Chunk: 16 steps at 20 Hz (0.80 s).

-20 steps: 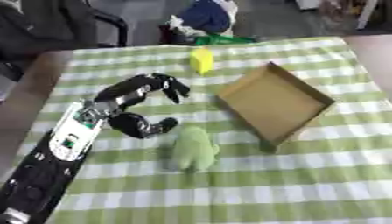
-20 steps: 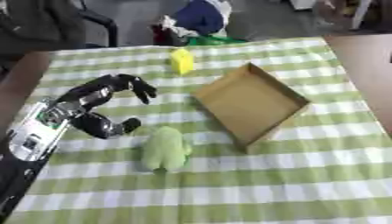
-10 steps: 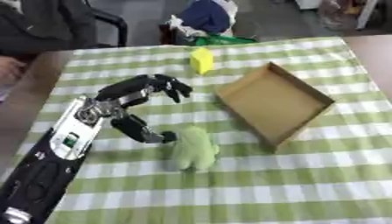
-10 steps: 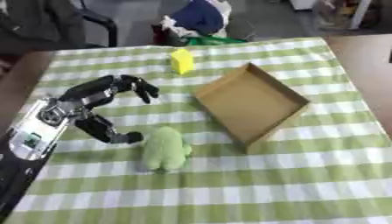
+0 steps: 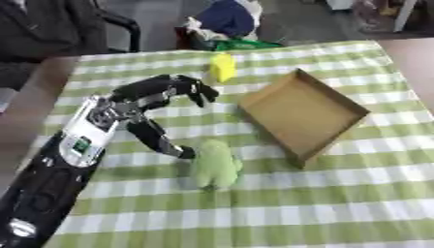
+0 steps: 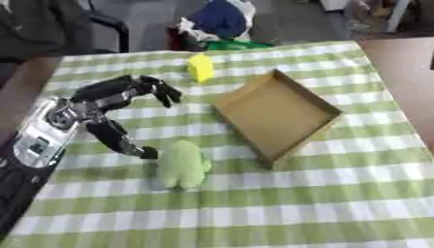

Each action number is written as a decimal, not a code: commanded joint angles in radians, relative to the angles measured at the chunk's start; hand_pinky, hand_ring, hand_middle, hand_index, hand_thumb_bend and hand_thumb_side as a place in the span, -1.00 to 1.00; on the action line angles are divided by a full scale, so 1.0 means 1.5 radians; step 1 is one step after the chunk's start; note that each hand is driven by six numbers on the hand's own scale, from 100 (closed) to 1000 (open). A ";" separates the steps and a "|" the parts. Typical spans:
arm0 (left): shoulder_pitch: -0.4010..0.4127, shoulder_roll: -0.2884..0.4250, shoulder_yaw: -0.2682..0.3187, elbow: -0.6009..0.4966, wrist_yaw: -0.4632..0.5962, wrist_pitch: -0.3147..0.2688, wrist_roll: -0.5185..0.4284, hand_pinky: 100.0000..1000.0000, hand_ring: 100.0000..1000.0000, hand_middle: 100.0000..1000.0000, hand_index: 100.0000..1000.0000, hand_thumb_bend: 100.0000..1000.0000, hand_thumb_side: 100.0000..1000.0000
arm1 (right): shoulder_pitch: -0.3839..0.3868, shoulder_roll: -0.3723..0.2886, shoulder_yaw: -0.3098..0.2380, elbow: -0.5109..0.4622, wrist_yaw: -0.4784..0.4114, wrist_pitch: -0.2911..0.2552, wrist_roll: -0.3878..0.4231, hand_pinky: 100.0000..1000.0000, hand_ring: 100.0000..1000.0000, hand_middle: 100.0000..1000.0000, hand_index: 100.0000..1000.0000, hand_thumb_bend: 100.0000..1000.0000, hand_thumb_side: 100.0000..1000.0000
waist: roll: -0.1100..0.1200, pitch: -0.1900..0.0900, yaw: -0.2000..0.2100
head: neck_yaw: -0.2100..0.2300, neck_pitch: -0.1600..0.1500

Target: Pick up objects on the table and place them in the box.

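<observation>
Reaching is the step in hand: left hand (image 5: 140, 104) hangs over the surface (image 5: 356, 193), fingers (image 5: 191, 89) spread, thumb by the green toy (image 5: 214, 163). Next, close around it and carry it into the box (image 5: 305, 112) nearby.

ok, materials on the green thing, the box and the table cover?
Green toy: looks like soft plush, with a matte, fuzzy, rounded outline. Box: seems plain brown cardboard, with thin flat walls and a dull finish. Table cover: probably woven cloth in a green and white check, though coated vinyl can't be ruled out.
</observation>
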 commanded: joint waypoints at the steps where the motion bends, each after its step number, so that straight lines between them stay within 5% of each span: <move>1: -0.030 0.046 -0.020 0.018 -0.015 -0.225 -0.203 0.51 0.39 0.46 0.83 0.40 -0.72 | -0.005 -0.010 -0.003 -0.004 -0.003 -0.002 0.002 0.69 0.55 0.38 0.93 -1.00 -0.19 | -0.001 -0.011 -0.001 | 0.001 -0.003; 6: -0.046 0.060 -0.045 0.058 -0.047 -0.263 -0.203 0.51 0.40 0.41 0.83 0.38 -0.76 | -0.005 -0.010 -0.002 -0.002 -0.003 -0.002 0.003 0.69 0.55 0.38 0.93 -1.00 -0.19 | 0.001 -0.012 -0.001 | 0.000 -0.002; 16: -0.050 0.045 -0.100 0.071 -0.018 -0.268 -0.203 0.52 0.42 0.41 0.84 0.26 -0.77 | -0.005 -0.009 0.000 0.001 -0.006 -0.003 0.005 0.69 0.55 0.37 0.93 -1.00 -0.19 | 0.001 -0.013 -0.004 | 0.002 -0.002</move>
